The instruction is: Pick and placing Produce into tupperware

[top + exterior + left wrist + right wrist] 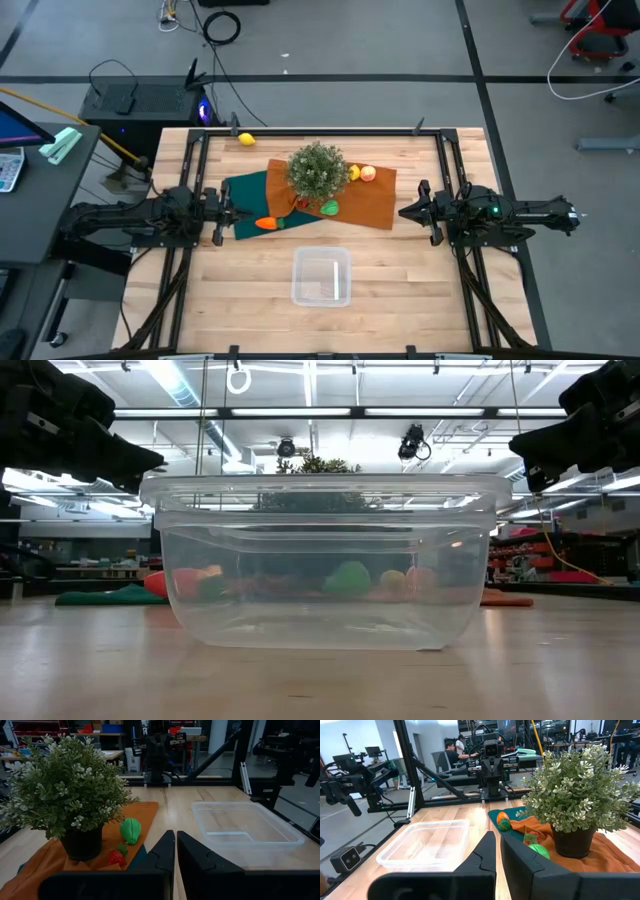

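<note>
The clear tupperware [321, 277] stands on the bare wood near the table's near edge, with nothing in it [245, 822] [427, 842]. The orange carrot [267, 223] [503, 821] lies on the teal cloth. The green piece [329, 208] [130, 830] [538, 851] lies on the orange cloth. A yellow piece [353, 172] and the peach fruit [368, 173] lie right of the plant. A second lemon [246, 139] rests on the wood by the far edge. My left gripper [226, 212] [176, 845] and right gripper [405, 212] [497, 845] hover shut on either side of the cloths.
A bushy potted plant [318, 170] [65, 790] stands on the orange cloth [370, 205] between the two grippers, with a small red piece [116, 857] at its foot. The teal cloth [245, 195] lies left of it. A black frame rail [330, 130] runs along the far edge.
</note>
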Robot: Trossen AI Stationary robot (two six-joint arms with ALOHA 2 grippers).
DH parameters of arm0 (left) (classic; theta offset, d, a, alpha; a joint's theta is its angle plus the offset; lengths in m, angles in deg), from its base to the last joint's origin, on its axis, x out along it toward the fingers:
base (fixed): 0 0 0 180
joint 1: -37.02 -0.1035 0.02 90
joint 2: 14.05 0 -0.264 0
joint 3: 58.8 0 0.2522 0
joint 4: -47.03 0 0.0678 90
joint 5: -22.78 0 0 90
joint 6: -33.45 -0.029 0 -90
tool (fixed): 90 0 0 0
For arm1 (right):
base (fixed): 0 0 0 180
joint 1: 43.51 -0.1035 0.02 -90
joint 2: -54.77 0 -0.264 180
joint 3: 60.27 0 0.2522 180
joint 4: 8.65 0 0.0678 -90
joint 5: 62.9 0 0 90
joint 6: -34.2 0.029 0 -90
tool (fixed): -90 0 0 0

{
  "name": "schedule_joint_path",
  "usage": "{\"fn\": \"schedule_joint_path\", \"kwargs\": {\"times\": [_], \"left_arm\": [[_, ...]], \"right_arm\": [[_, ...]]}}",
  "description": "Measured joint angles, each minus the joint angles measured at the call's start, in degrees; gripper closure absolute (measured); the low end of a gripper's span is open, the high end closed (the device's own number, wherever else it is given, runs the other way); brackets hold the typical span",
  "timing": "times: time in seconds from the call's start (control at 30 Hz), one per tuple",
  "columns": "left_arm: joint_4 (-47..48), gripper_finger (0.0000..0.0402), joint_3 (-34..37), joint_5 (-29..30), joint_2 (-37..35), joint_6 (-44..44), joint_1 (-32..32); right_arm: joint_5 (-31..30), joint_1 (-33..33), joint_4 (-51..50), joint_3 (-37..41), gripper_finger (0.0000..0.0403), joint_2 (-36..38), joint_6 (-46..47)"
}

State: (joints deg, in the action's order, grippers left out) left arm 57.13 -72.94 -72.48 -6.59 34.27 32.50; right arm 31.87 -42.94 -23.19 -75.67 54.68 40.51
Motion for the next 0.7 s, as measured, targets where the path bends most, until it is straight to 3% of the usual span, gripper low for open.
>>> {"fn": "schedule_joint_path", "kwargs": {"times": [0.7], "left_arm": [[0.0,0.0374,0.0,0.0,0.0,0.0,0.0]], "right_arm": [[0.0,0.0,0.0,0.0,0.0401,0.0,0.0]]}}
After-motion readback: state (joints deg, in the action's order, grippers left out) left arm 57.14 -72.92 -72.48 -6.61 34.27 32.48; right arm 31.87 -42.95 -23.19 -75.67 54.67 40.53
